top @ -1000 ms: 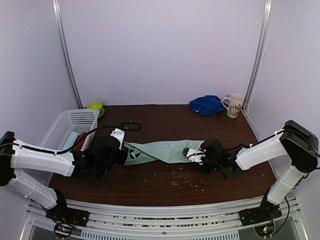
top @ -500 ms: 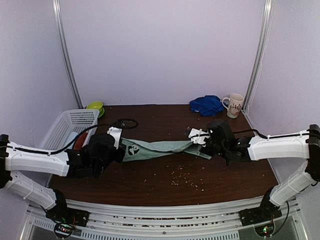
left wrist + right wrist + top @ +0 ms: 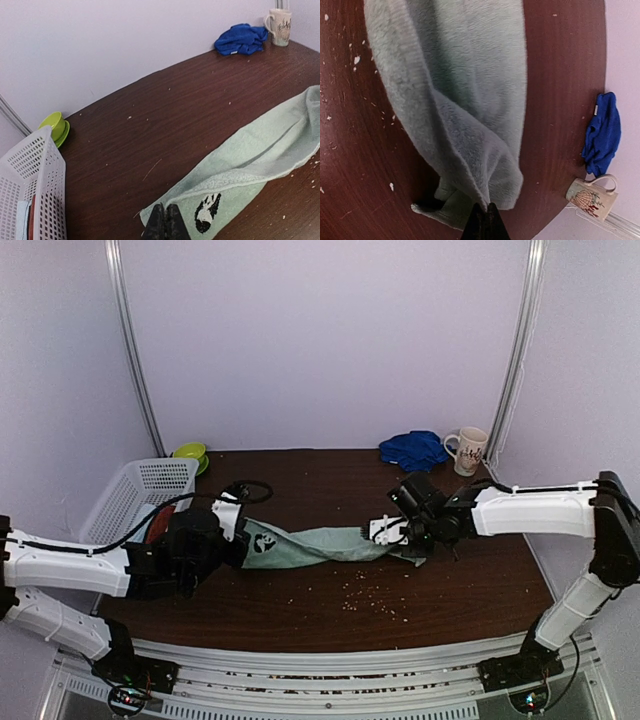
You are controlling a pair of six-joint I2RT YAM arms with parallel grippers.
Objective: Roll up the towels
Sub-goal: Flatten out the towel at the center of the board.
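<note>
1. Top external view: pale crumbs [image 3: 370,598] speckle the dark wooden table [image 3: 250,600] up front.
2. One fluffy mint towel [image 3: 320,543] stretches mid-table as a long twisted band, black print at its left end.
3. Left gripper [image 3: 166,220] pinches that corner; right gripper [image 3: 482,217] pinches the opposite, bunched end.
4. Far right: one crumpled blue towel [image 3: 413,450] beside one ceramic mug [image 3: 470,450].

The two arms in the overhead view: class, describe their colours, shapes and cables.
Both the left arm and right arm have white, boxy links joined by chunky black joints and black wrists. A thin black cable loops off the left one. Wrist views show slim dark fingers. No markings are readable.
</note>
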